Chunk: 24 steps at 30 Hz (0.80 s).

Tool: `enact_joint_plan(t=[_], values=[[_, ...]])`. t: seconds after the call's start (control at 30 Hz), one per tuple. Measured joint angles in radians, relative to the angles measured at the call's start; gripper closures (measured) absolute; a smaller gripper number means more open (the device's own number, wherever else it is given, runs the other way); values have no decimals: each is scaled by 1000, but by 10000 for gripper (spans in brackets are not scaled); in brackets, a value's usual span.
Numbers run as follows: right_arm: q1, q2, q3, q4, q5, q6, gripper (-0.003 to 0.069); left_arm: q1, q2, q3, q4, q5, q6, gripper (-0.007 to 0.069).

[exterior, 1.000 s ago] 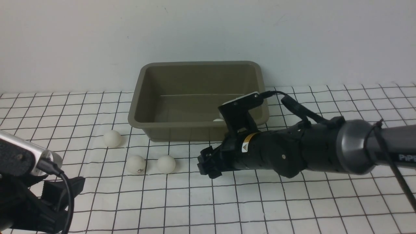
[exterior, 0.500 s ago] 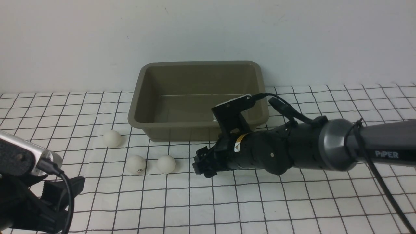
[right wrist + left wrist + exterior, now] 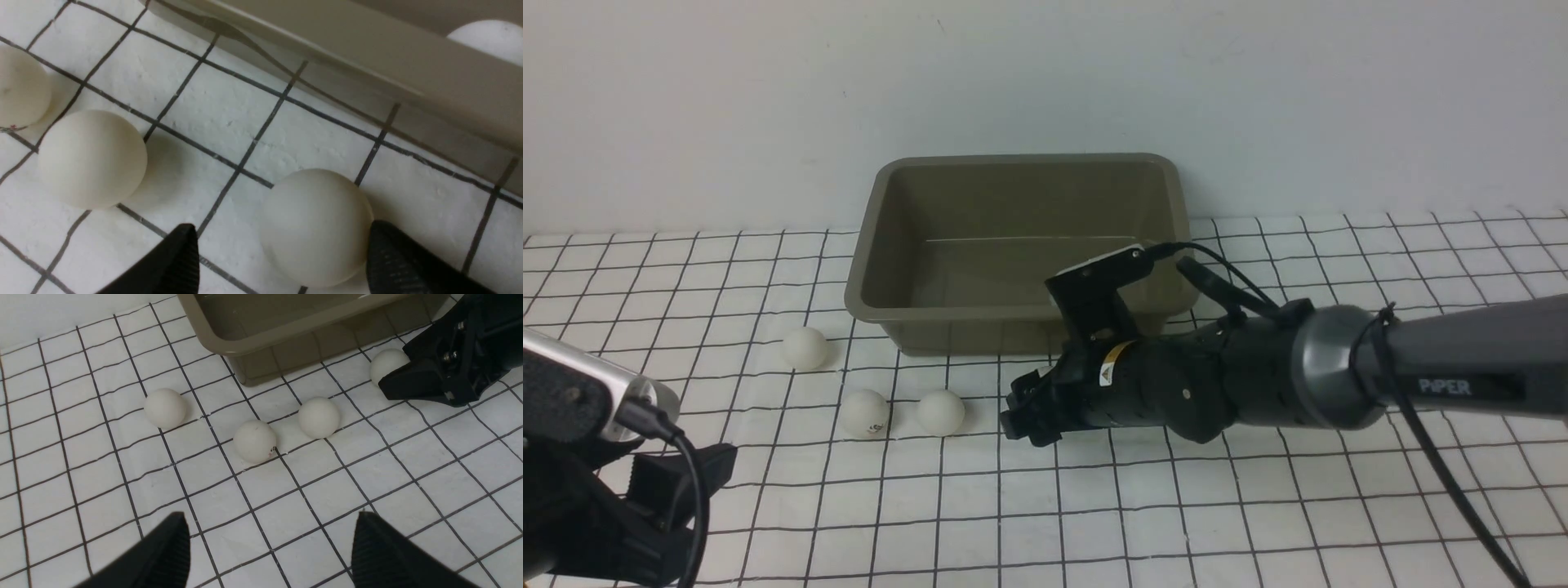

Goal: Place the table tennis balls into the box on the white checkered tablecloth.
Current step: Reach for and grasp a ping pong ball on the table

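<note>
Front view: the right pincer lies low over the cloth that covers the table, just clear of the near wall of the box. Three loose balls lie beyond its tip: the nearest ball just past it, then the marked ball, then the far ball well off. How wide the pincer stands cannot be told from here.

Left wrist view: the left pincer is spread wide and holds nothing. The same three balls lie ahead of it, well apart from its tips. A fourth ball peeps out from behind the right pincer, near the box wall.

Right wrist view: the fourth ball sits between the right pincer's fingers. They are open wider than the ball and not gripping it. The ball is against, or all but against, one finger, with a clear gap to the other. A fifth ball lies inside the box, ahead of the pincer and over the rim.

The right arm is plainly the nearer one, and the next move looks like a simple close. A ball has no long axis, so no wrist turn seems needed. Since the ball sits off-centre, the far finger may nudge it and it could roll on the flat cloth. The box wall is close on one side, while the nearest ball leaves some room on the other.
</note>
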Motion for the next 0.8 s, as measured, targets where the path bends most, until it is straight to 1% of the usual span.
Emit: enact_joint_plan(t=[0.17, 0.27, 0.3, 0.4, 0.43, 0.57, 0.8], values=[[0, 19, -29, 0, 9, 0, 164, 0, 0, 0, 0, -1, 0, 146], [0, 25, -32, 0, 12, 0, 180, 0, 0, 0, 0, -1, 0, 146], [0, 29, -33, 0, 14, 0, 196, 0, 0, 0, 0, -1, 0, 146], [0, 34, -33, 1, 38, 0, 300, 0, 0, 0, 0, -1, 0, 146], [0, 34, -33, 1, 45, 0, 319, 0, 0, 0, 0, -1, 0, 146], [0, 30, -37, -18, 77, 0, 318, 0, 0, 0, 0, -1, 1, 146], [0, -39, -36, -123, 183, 0, 318, 0, 0, 0, 0, -2, 2, 146]])
